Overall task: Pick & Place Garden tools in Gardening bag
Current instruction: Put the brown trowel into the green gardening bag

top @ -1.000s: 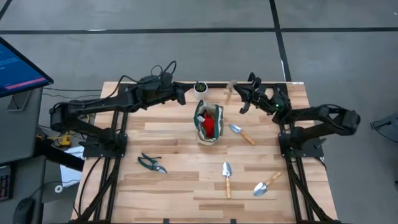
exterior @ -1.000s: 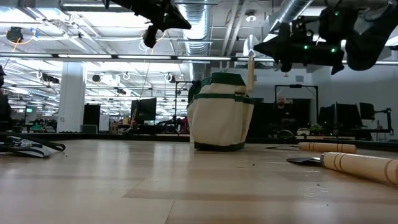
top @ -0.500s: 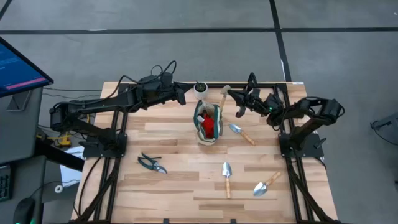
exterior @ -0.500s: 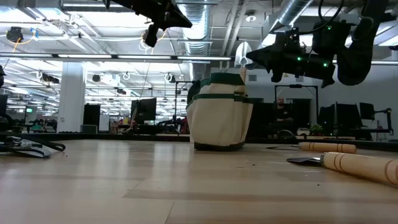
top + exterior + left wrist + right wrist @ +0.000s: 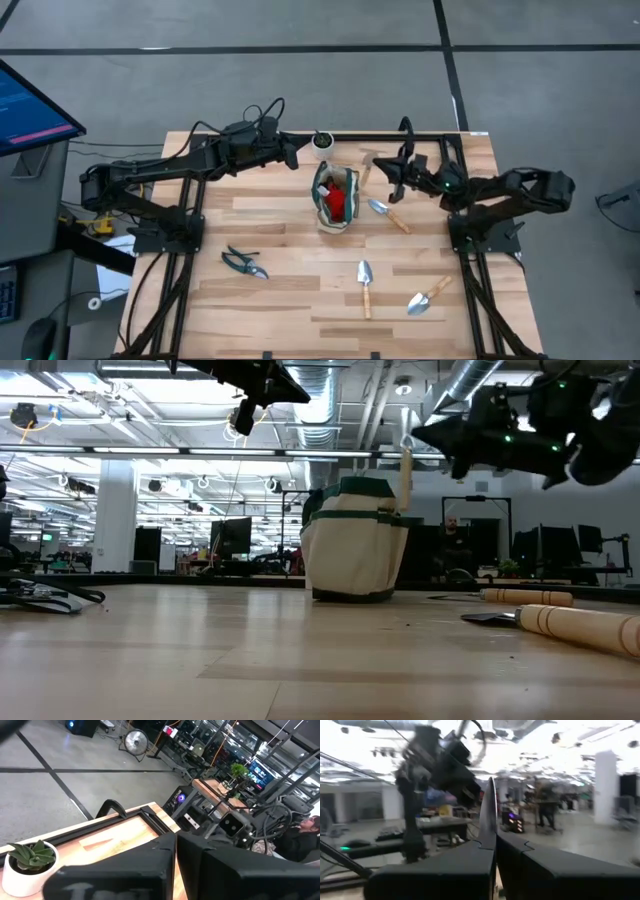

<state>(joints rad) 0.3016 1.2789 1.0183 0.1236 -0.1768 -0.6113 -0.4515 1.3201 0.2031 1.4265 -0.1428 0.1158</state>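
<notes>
My right jaws (image 5: 393, 172) are clamped on a trowel (image 5: 405, 472), raised just beside the gardening bag (image 5: 335, 197) near the bench's (image 5: 280, 290) far edge. My left jaws (image 5: 293, 152) are together, empty. Only the low view shows the handle hanging upright; overhead, three trowels and shears (image 5: 245, 262) lie loose.

Above bag: the cream fabric tote with green trim (image 5: 334, 196) has its mouth partly filled by a red glove-like item (image 5: 339, 201).
Right gripper (image 5: 388, 171): closed on a wooden-handled trowel (image 5: 367, 168), just beside the tote's rim.
Beyond left fingers: small white pot with green plant (image 5: 322, 141).
</notes>
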